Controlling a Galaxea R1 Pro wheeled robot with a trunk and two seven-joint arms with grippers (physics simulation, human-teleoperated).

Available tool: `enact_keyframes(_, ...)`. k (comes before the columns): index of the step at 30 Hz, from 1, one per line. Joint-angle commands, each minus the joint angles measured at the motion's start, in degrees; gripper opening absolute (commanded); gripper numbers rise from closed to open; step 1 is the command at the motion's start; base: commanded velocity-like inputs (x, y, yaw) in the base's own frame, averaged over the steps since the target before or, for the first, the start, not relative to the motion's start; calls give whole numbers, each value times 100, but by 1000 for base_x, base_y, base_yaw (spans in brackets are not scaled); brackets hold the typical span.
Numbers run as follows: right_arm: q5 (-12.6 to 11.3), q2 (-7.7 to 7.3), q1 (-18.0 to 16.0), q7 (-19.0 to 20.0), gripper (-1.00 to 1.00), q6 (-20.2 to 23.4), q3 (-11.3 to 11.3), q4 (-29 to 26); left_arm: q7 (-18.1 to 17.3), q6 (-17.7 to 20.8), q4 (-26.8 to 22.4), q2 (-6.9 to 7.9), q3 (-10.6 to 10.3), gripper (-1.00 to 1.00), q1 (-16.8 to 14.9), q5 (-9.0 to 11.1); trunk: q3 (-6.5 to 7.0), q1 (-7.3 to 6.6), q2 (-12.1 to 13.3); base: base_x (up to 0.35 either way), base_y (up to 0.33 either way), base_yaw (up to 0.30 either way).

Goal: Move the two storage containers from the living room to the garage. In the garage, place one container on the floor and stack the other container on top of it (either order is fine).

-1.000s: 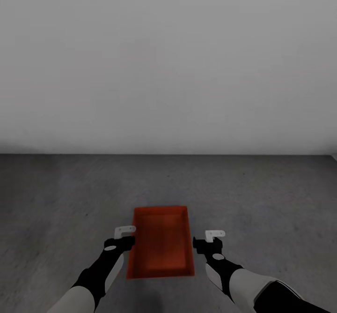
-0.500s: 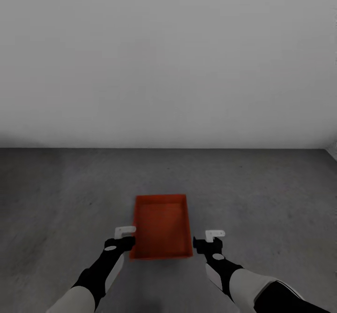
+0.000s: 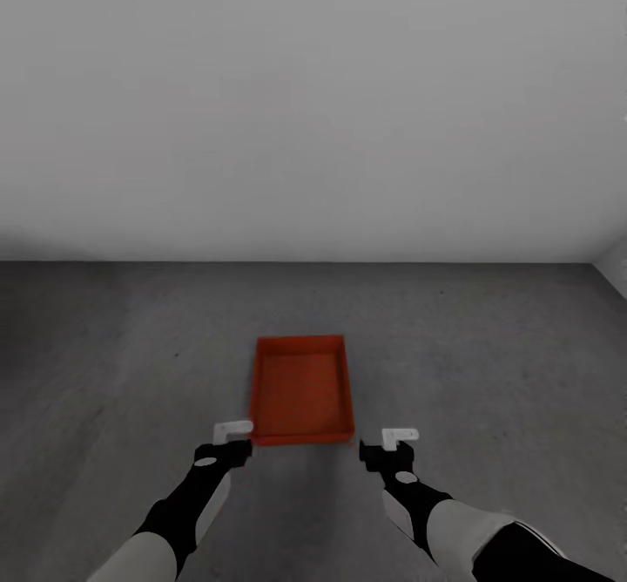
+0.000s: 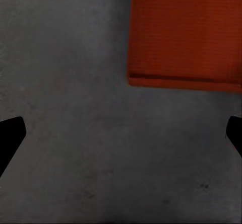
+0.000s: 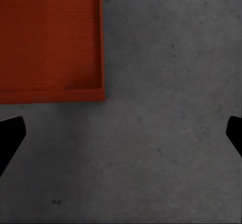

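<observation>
An orange-red storage container [image 3: 301, 388] rests flat on the dark grey concrete floor [image 3: 488, 364] of the garage, open side up, a little ahead of both arms. Its near end also shows in the left wrist view [image 4: 186, 38] and the right wrist view [image 5: 50, 38]. My left gripper [image 3: 228, 453] hangs open just short of the container's near left corner, holding nothing. My right gripper [image 3: 380, 456] is open too, off the near right corner and apart from it. In the wrist views the left gripper [image 4: 121, 138] and the right gripper [image 5: 121, 138] have dark fingertips spread wide over bare concrete.
A plain white wall [image 3: 313, 111] closes the room behind the container. A second wall starts at the far right corner [image 3: 614, 264]. Bare concrete stretches to both sides of the container.
The whole head view has shifted: the container sits farther up the picture and looks smaller, and more floor shows before it. Both arms keep the same pose, grippers open.
</observation>
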Motion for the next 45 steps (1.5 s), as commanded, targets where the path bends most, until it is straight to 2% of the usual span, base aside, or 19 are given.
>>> enact_keyframes(1, -45, 3, -3, -17, 100, -16, 49, 4, 51, 27, -11, 5, -42, 100, -1, 60, -4, -4, -3, -345, 0, 0)
enact_keyframes(12, -49, 3, -3, -17, 100, -22, 49, 4, 51, 27, -3, 8, -46, 100, -1, 60, -4, -4, -3, -337, 0, 0)
enact_keyframes(21, -19, -40, -3, -26, 100, 0, 58, 13, 38, 25, 84, 44, -55, 100, -1, 67, -4, -4, -3, -75, 0, 0)
enact_keyframes(24, -8, -63, -7, -33, 100, 23, 63, 39, 40, 29, 106, 120, -42, 100, -1, 75, -4, -4, -3, -9, 0, 0)
enact_keyframes(26, -5, -80, -5, -36, 100, 42, 64, 82, 41, 35, 126, 250, -15, 100, -1, 113, -4, -4, -3, -4, 0, 0)
enact_keyframes(27, 1, -93, -4, -45, 100, 59, 67, 113, 33, 34, 251, 411, 8, 100, -1, 210, -4, -4, -3, -2, 0, 0)
enact_keyframes(28, 6, -100, -3, -46, 100, 68, 70, 124, 25, 31, 380, 492, 20, 100, -1, 297, -4, -4, -3, -1, 0, 0)
enact_keyframes(32, 22, -108, -3, -46, 100, 80, 88, 141, -2, 1, 841, 624, 37, 100, -1, 826, -4, -4, -3, 0, 0, 0)
enact_keyframes(37, 25, -111, -3, -48, 100, 82, 92, 144, 19, -1, 928, 649, 37, 100, -1, 971, -4, -4, -3, 0, 0, 0)
enact_keyframes(45, 25, -112, -3, -53, 100, 90, 92, 152, 25, 22, 879, 638, 29, 100, -1, 1016, -4, -4, -3, 0, 0, 0)
